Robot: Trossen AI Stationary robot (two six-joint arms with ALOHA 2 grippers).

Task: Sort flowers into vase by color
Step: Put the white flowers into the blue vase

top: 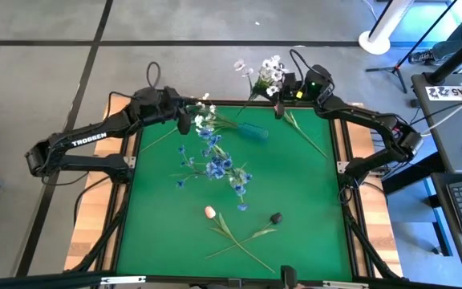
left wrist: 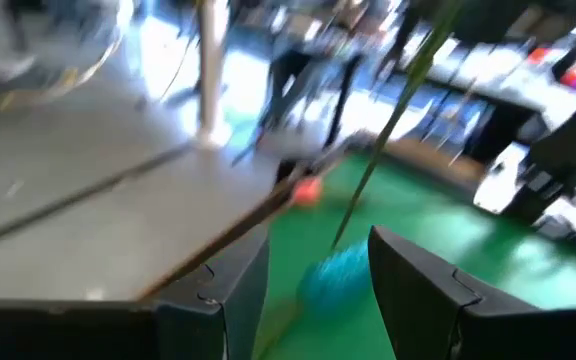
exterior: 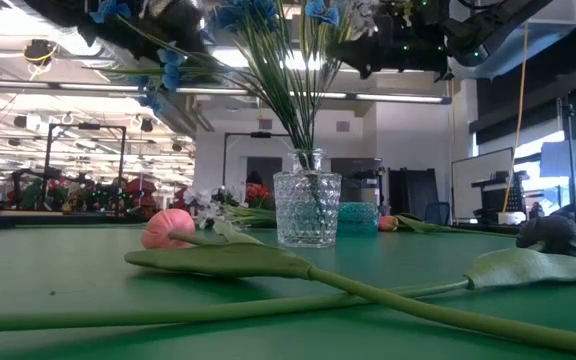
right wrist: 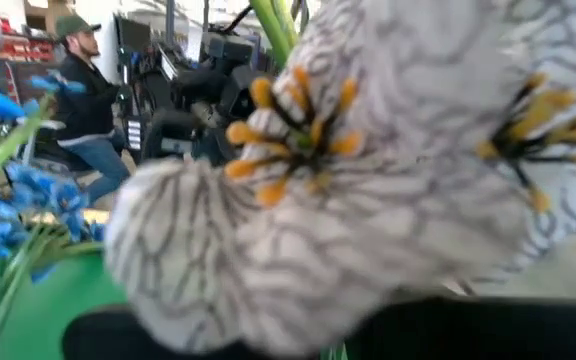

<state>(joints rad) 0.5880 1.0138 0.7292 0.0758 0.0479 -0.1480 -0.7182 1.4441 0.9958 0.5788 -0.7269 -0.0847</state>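
Blue flowers (top: 215, 164) stand with their stems in a clear glass vase (exterior: 306, 210) at mid-table. A white flower spray (top: 269, 74) hangs in the air over the table's far edge, beside my right gripper (top: 281, 96), which is shut. My left gripper (top: 184, 122) is at the far left, its fingers apart, next to more white blossoms (top: 203, 119). A green stem (left wrist: 388, 120) runs past its fingertips; whether it touches them I cannot tell. A pink tulip (top: 209, 212) and a dark bud (top: 276, 217) lie on the mat near the front edge. My right gripper holds the white flower spray lifted clear of the table. Its blossoms (right wrist: 368, 180) fill the right wrist view and hide the fingers and the place of contact. Green stems (right wrist: 273, 25) show behind the blossoms.
A teal object (top: 252, 132) lies on the mat between the arms. A loose leafy stem (top: 303, 132) lies at the far right. The tulip's long stem and leaves (exterior: 268, 265) stretch across the front. A person (right wrist: 83, 80) sits beyond the table.
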